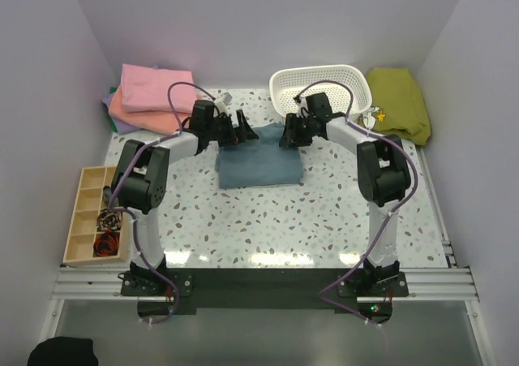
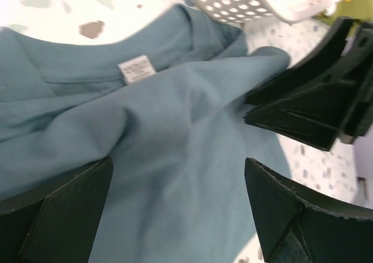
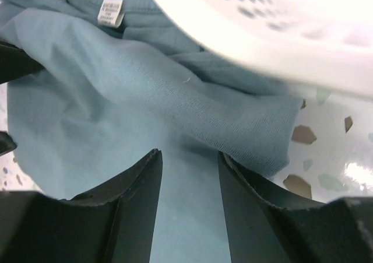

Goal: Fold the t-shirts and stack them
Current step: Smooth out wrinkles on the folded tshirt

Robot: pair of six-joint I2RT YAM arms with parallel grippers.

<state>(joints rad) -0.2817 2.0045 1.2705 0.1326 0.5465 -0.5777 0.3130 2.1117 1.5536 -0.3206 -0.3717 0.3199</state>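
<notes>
The blue-grey t-shirt [image 1: 258,169] lies mid-table [image 1: 324,212], just beside the white basket [image 1: 320,86], with the left gripper [image 2: 178,169] and right gripper [image 3: 189,155] over its far edge, fingers spread, pinching nothing

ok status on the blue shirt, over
Left hand open over blue-grey shirt. Right hand open, same shirt. White basket close by right hand.

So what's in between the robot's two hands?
The blue-grey t-shirt. Its far edge, with the neck label, lies between the left gripper and the right gripper. The wrist views show this best.
</notes>
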